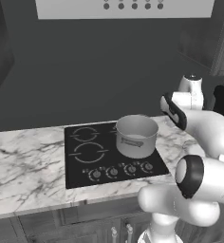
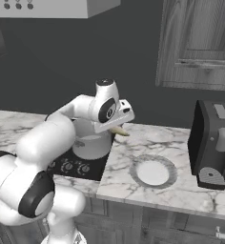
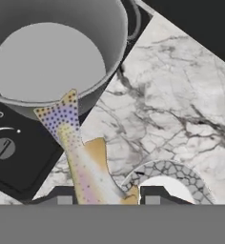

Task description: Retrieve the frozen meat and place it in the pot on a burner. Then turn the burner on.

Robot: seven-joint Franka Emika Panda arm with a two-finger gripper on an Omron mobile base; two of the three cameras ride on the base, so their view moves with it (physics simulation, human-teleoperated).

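We see the frozen meat [image 3: 81, 152] sitting right btwn the two dark finger tips of the gripper [image 3: 105, 198] in the hand view: a fish-shaped piece w/ speckled, pale yellowish skin and a forked tail. The jaws are closed in on it from both sides, so it's held at its head end, tail pointing away twd the pot [image 3: 57, 52]. The tail tip overlaps the pot's near rim in that view; whether it's actually over the mouth or just short of it, we can't tell.

In the right base view the meat [image 2: 118, 131] pokes out as a small yellowish sliver below the hand, just right of the pot [image 2: 91, 140], above the counter edge of the cooktop [image 2: 78, 167].

Hidden/cut off: the fish's head end is lost behind the finger tips. The arm covers the upper part of the pot in the right base view. Knob markings [image 1: 113, 172] are too small to read.

Materials: pot [image 1: 136, 136] is plain silver-grey metal, straight-sided, empty inside, on the front-right burner of the black glass cooktop [image 1: 85, 156]. Countertop [image 1: 23, 171] is white marble w/ grey veins. A round plate w/ a mosaic stone rim [image 2: 152, 171] lies on the counter right of the cooktop; a black boxy appliance [image 2: 212, 143] stands further right.
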